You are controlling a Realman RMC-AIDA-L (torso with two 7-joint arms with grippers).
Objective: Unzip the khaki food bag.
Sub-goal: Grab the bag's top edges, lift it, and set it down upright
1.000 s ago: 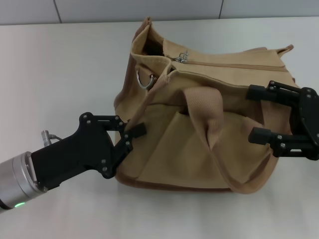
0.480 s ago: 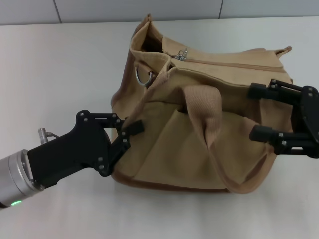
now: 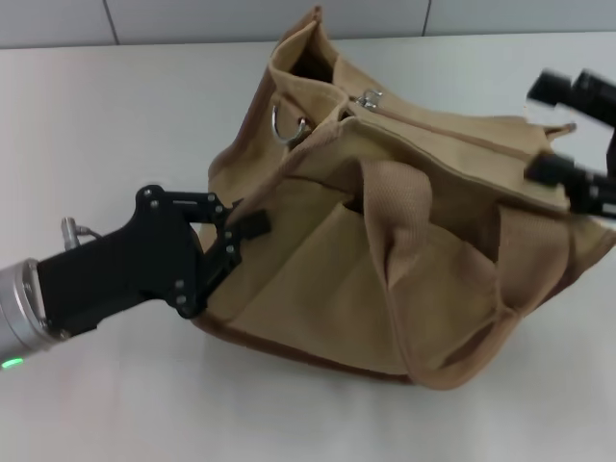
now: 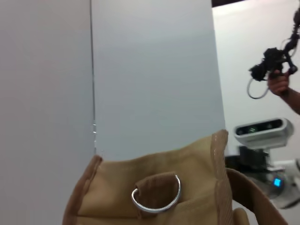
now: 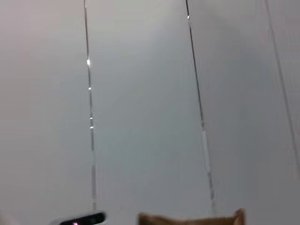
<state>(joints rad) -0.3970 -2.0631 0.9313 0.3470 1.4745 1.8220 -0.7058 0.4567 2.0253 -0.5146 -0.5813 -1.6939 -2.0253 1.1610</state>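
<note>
White table (image 3: 115, 125), khaki food bag (image 3: 385, 260), grey wall panels (image 5: 140, 93)

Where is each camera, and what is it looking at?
Head view: up on the robot's head, looking down at the khaki food bag on the white table; the left gripper at the bag's near left corner and the right gripper at its far right end both show.
Left wrist view: on the left arm, facing the bag's end panel and its metal side ring; none of that arm's fingers show.
Right wrist view: on the right arm, facing a pale wall; only the bag's top edge peeks in.
Shared: every view shows the bag; head and left wrist both show the ring.
</note>
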